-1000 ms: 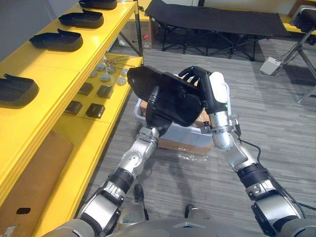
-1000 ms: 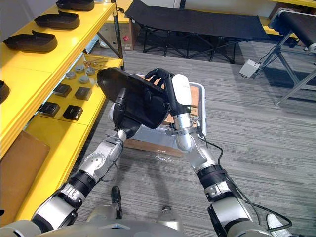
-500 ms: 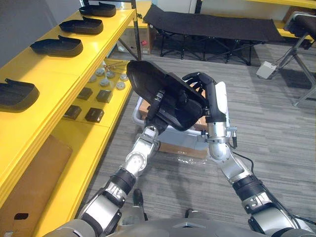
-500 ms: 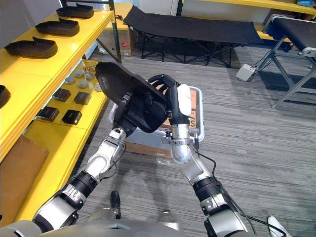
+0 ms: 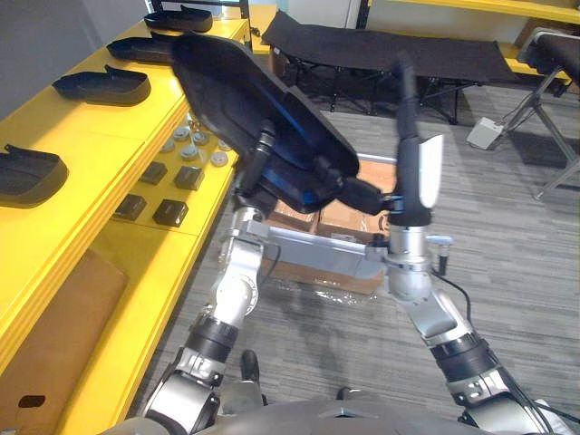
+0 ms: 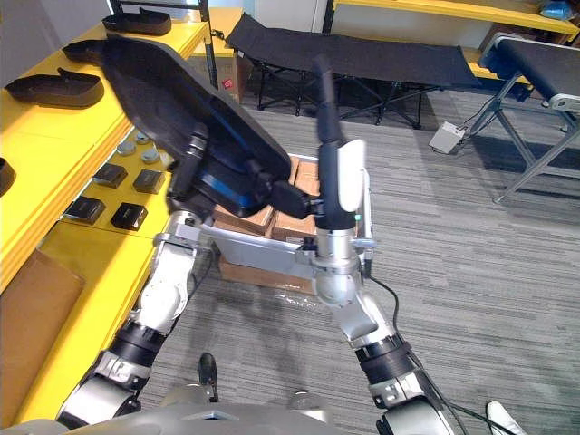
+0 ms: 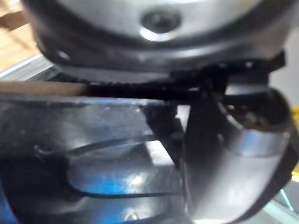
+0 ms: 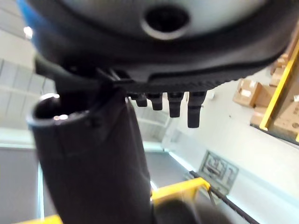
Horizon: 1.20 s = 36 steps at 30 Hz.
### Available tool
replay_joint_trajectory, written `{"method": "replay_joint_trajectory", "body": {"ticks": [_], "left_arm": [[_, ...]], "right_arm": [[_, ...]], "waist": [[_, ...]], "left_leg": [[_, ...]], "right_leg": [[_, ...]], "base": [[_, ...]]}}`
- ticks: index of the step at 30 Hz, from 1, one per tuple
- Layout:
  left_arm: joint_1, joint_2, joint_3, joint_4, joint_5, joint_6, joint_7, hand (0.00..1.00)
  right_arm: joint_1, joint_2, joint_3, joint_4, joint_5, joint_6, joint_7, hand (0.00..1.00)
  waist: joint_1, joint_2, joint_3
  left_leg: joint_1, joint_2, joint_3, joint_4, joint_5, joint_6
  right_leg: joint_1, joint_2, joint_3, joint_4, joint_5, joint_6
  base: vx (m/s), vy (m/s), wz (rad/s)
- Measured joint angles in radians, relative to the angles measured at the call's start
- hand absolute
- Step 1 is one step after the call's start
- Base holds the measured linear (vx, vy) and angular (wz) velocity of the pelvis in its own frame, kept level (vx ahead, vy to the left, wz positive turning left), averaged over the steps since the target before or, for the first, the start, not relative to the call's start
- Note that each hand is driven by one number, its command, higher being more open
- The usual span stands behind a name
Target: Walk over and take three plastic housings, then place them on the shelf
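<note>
A black plastic housing (image 5: 245, 100) is up in the air, tilted, beside the front edge of the yellow shelf (image 5: 109, 136) and about level with its top board, so this one is lifted but not yet set down. The left hand (image 5: 256, 181) carries it from beneath. A finger hooks over its rim, and in the left wrist view the thumb (image 7: 219, 154) curls against the glossy shell. The right hand (image 5: 410, 163) stands upright just beside the housing's lower end with its fingers straight and spread, gripping nothing.

Other housings already lie in a row along the top board: one near the near end (image 5: 32, 172), one further along (image 5: 100, 84) and one at the far end (image 5: 178, 18), with another partly hidden behind the held piece. Which of these belong to the required three cannot be told from here.

On the floor beside the shelf's lower board sits a grey crate (image 5: 317, 243) with cardboard boxes (image 5: 340, 217) in it. No further housings can be made out inside it.

Judging from this, the carry is nearly over. What is left is placing this piece on a bare stretch of the top board, plus any housings left to fetch.
</note>
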Motion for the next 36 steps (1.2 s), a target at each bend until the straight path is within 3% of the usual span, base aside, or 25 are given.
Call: {"method": "replay_joint_trajectory", "body": {"ticks": [5,8,13,17,20,23,27,31,36], "left_arm": [[0.11,0.004,0.218,-0.102,0.437,-0.023,0.268,0.0],[0.161,0.014,0.311,-0.148,0.627,-0.015,0.374,0.0],[0.268,0.057,0.377,-0.259,0.684,-0.021,0.325,0.0],[0.42,0.042,0.35,-0.36,0.604,-0.048,0.155,0.0],[0.528,0.025,0.334,-0.374,0.605,-0.059,0.061,0.0],[0.588,0.011,0.334,-0.374,0.613,-0.059,0.012,0.0],[0.604,0.011,0.34,-0.385,0.656,-0.059,0.016,0.0],[0.618,0.006,0.353,-0.438,0.662,-0.059,0.086,0.0],[0.646,-0.04,0.429,-0.442,0.685,-0.059,0.11,0.0]], "right_arm": [[0.151,0.054,-0.191,-0.117,0.434,-0.032,0.233,1.0],[0.249,0.091,-0.27,-0.126,0.658,0.023,0.389,1.0],[0.372,0.119,-0.329,-0.125,0.75,0.154,0.539,1.0],[0.429,0.134,-0.328,-0.123,0.714,0.261,0.622,1.0],[0.474,0.158,-0.324,-0.104,0.714,0.306,0.642,1.0],[0.477,0.158,-0.325,-0.061,0.646,0.311,0.609,1.0],[0.457,0.17,-0.268,0.015,0.667,0.301,0.569,1.0],[0.37,0.191,-0.127,0.107,0.664,0.287,0.518,1.0],[0.224,0.181,0.02,0.186,0.559,0.287,0.474,1.0]], "waist": [[-0.017,0.017,-0.017],[-0.024,0.025,-0.023],[-0.025,0.031,-0.046],[-0.024,0.031,-0.051],[-0.021,0.032,-0.052],[-0.017,0.032,-0.052],[0.013,0.036,-0.054],[0.062,0.039,-0.056],[0.151,0.048,-0.062]], "left_leg": [[0.0,0.001,-0.002,0.0,-0.007,-0.009],[-0.001,0.001,0.003,0.0,-0.007,-0.009],[-0.011,0.002,0.009,0.0,-0.01,-0.012],[-0.012,0.004,0.009,0.0,-0.013,-0.015],[-0.014,0.006,0.006,0.0,-0.014,-0.016],[-0.022,0.004,-0.008,0.0,-0.013,-0.017],[-0.052,-0.009,-0.064,0.001,-0.003,-0.019],[-0.076,-0.021,-0.124,0.003,0.01,-0.02],[-0.083,-0.044,-0.209,0.004,0.018,-0.015]], "right_leg": [[-0.002,0.001,-0.002,0.001,-0.01,-0.014],[-0.004,0.0,0.0,-0.001,-0.01,-0.015],[-0.018,0.0,0.009,-0.004,-0.009,-0.015],[-0.019,0.002,0.01,-0.006,-0.01,-0.016],[-0.019,0.004,0.006,-0.006,-0.013,-0.018],[-0.019,0.004,-0.006,-0.007,-0.014,-0.019],[-0.017,0.003,-0.06,-0.007,-0.018,-0.017],[-0.007,0.004,-0.123,-0.005,-0.024,-0.012],[0.038,0.001,-0.213,-0.005,-0.043,-0.005]], "base": [[0.0,0.0,0.0],[0.0,0.0,0.0],[0.0,0.0,-0.04],[0.0,0.0,-0.01],[0.0,-0.004,0.01],[0.0,-0.009,0.13],[-0.01,-0.005,0.35],[0.0,-0.023,0.48],[0.0,-0.04,0.54]]}}
